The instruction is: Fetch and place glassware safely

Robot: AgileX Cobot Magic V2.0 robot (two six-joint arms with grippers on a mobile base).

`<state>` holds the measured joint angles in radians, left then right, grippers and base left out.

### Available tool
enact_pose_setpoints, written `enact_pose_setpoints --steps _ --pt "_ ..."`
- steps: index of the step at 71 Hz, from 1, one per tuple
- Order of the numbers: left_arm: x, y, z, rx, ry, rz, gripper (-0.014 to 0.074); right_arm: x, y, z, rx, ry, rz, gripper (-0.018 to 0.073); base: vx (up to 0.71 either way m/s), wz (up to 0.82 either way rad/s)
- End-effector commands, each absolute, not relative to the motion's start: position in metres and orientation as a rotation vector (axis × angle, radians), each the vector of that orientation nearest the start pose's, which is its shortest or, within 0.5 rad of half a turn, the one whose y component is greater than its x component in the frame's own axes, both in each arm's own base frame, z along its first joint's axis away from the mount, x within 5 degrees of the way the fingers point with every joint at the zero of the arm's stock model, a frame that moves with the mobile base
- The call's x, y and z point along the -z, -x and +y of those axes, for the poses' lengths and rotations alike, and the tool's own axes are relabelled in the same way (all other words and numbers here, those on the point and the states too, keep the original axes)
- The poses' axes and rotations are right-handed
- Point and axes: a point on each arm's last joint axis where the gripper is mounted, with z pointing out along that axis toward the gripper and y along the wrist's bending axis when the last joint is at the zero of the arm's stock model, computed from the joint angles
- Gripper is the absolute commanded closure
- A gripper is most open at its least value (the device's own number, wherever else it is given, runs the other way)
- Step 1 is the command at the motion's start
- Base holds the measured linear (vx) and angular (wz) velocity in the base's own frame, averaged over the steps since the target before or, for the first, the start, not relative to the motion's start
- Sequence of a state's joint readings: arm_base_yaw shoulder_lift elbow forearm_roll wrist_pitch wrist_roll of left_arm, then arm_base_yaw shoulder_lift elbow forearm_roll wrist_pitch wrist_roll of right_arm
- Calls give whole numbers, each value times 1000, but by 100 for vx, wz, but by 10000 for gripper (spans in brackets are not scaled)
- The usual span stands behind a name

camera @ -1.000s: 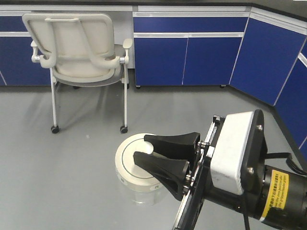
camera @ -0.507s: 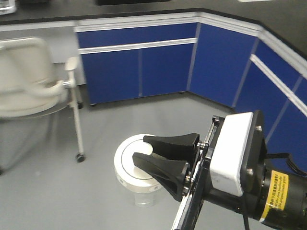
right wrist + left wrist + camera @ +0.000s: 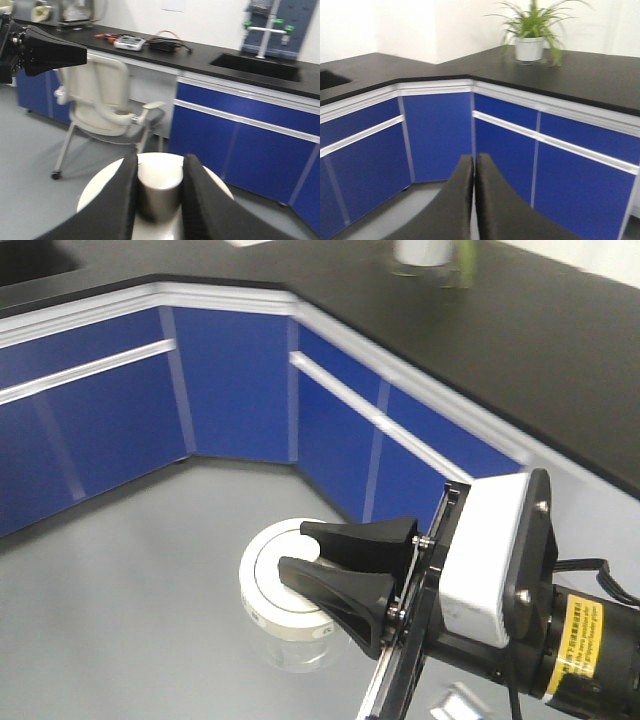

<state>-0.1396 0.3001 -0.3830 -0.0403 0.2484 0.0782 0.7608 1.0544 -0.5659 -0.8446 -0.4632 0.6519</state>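
The glassware [image 3: 268, 592] is a squat clear jar with a round cream-white lid, held in the air above the grey floor. My right gripper [image 3: 294, 548] is shut on the lid's central knob [image 3: 159, 200], one black finger on each side of it. In the right wrist view the right gripper [image 3: 160, 166] hides much of the lid. The glass body shows only faintly below the lid in the front view. My left gripper [image 3: 474, 161] is shut with nothing between its fingers and points at blue cabinets. The left gripper [image 3: 75, 50] also shows at that view's top left.
Blue cabinets [image 3: 240, 390] under a black countertop [image 3: 480, 330] turn a corner ahead. A potted plant [image 3: 530, 37] stands on the counter. The right wrist view shows a cream wheeled chair [image 3: 102, 102], a sink [image 3: 255, 67] and grey floor [image 3: 120, 580].
The background has swept across the front view, from the chair and straight cabinets to the corner counter. The right gripper and the jar keep the same place in the view.
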Motion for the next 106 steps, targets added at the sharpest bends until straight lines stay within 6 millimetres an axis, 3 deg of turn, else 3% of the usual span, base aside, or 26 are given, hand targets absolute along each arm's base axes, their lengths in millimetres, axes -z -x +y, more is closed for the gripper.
enact_pose_setpoints --steps 1,106 --pt "-313 -76 -12 98 -144 1561 603 -323 -133 174 -818 936 1292 560 20 -68" --pt "-313 -76 -12 98 -144 1561 603 -323 -133 174 -817 936 1293 560 18 -59"
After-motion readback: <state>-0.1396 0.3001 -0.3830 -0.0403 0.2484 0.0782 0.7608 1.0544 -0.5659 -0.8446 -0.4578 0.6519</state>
